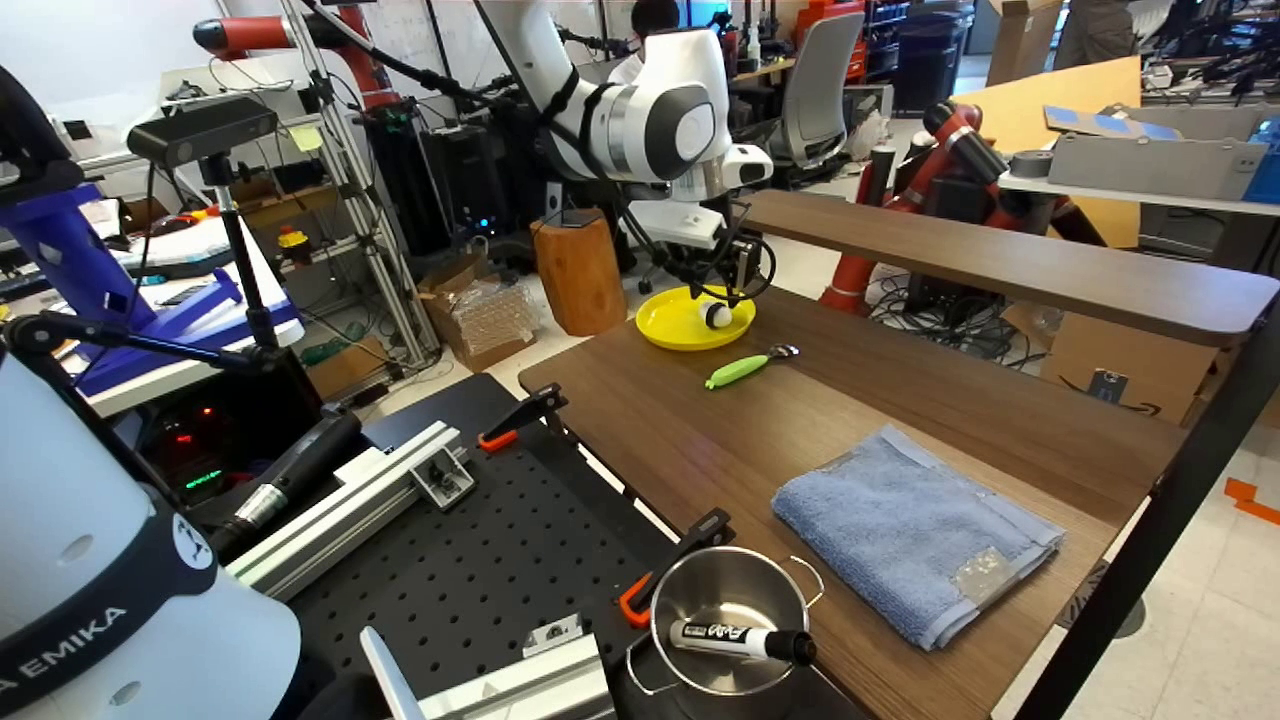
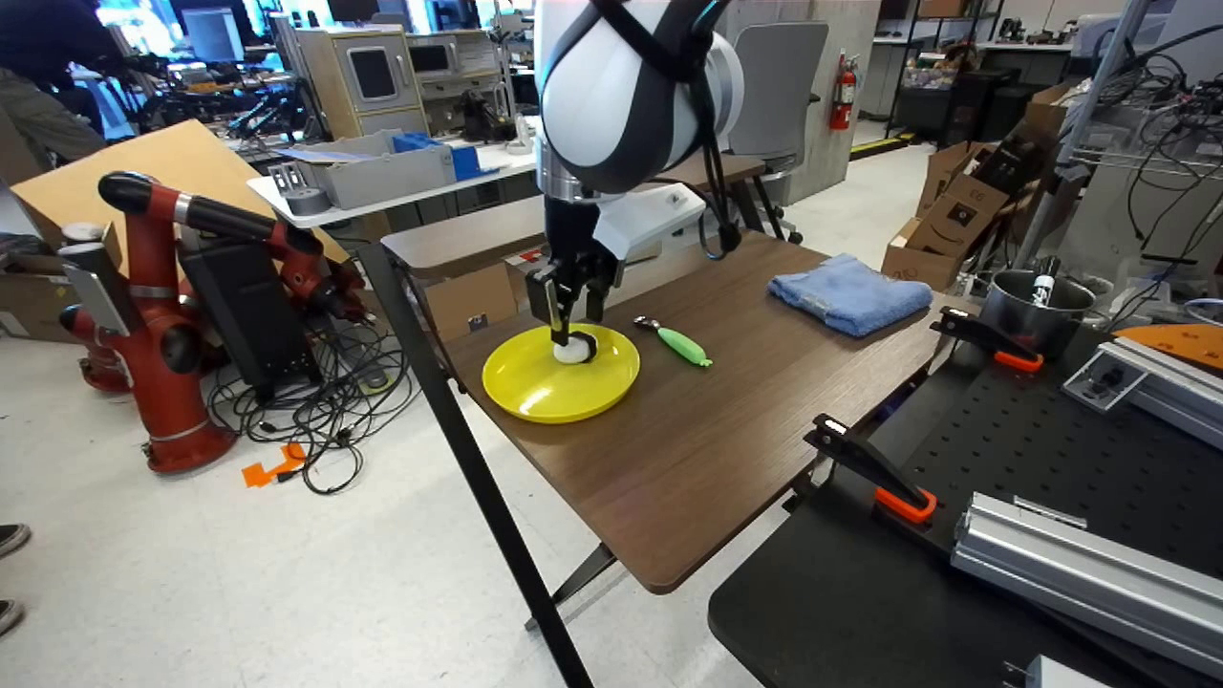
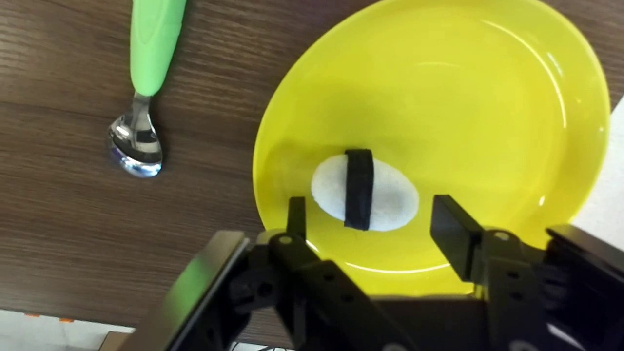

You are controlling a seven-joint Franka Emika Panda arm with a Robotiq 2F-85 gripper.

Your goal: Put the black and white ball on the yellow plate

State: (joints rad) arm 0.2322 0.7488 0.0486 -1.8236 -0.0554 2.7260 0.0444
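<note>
Closest up in the wrist view, the pincer [image 3: 370,219] stands wide, gaps showing between fingers [image 3: 451,234] and the black and white ball [image 3: 364,192]. Placing looks done; the next move likely calls for a straight lift that brushes nothing. Egg-shaped, the ball lies on the yellow plate [image 3: 458,122], long axis running roughly finger to finger, slanting slightly down rightward in that view. Beyond, a green-handled spoon [image 3: 152,63] rests on the desk [image 2: 726,459].

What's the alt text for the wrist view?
A black and white ball, egg-shaped and banded in black, lies on a yellow plate. The gripper stands open at the bottom of the picture, fingers either side of the ball, gaps showing. Left of the plate, a green-handled spoon lies on the brown table.
</note>
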